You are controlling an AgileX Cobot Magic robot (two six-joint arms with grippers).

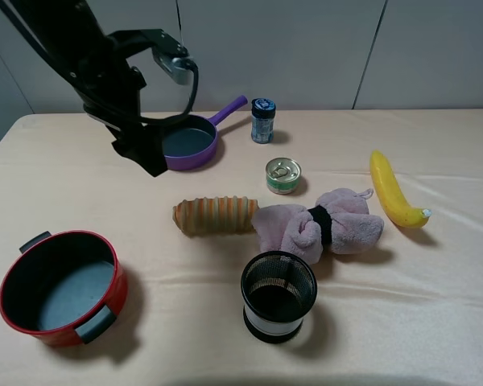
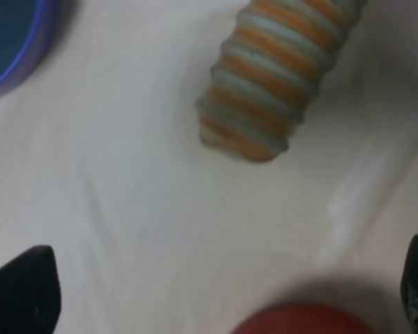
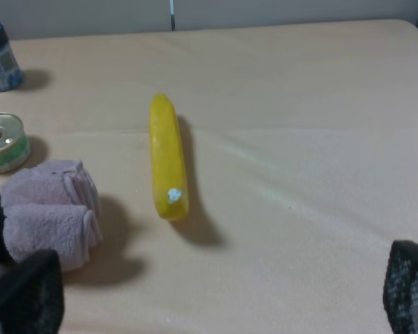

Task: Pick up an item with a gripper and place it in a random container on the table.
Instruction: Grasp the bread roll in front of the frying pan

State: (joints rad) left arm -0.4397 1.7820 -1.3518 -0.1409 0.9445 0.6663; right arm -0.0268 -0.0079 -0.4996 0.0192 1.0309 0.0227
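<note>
**Item:** bread-roll toy (image 1: 216,215). Long, ridged, banded tan and orange. It lies on its side near the middle of the table (image 1: 80,193), on beige cloth, with its long axis across the exterior view. Its right end appears to touch the pink plush (image 1: 322,225). Its left end is free, with bare cloth around it. The left wrist view shows that free end close and unobstructed.

**Handling (judged):** probably light. The skin may give a little under pressure, though stiffness cannot be confirmed. The ridges should stop the fingers sliding along it. The round body could roll if nudged from one side. Best hold: across the narrow width, at mid-length or toward the free left end, clear of the plush.

**Left gripper** (image 1: 147,154): above the cloth between the purple frying pan (image 1: 191,143) and the roll. Jaws spread wide, nothing between them.

**Right gripper** (image 3: 216,292): jaws also spread wide and empty, near the banana (image 3: 167,156) and the plush.

**Container:** red pot (image 1: 68,293), on the near left of the table, well apart from the roll. Dark grey inside, nothing in it.

**Also present:** black mesh cup (image 1: 278,293), tin can (image 1: 283,175), blue-lidded jar (image 1: 262,121).
</note>
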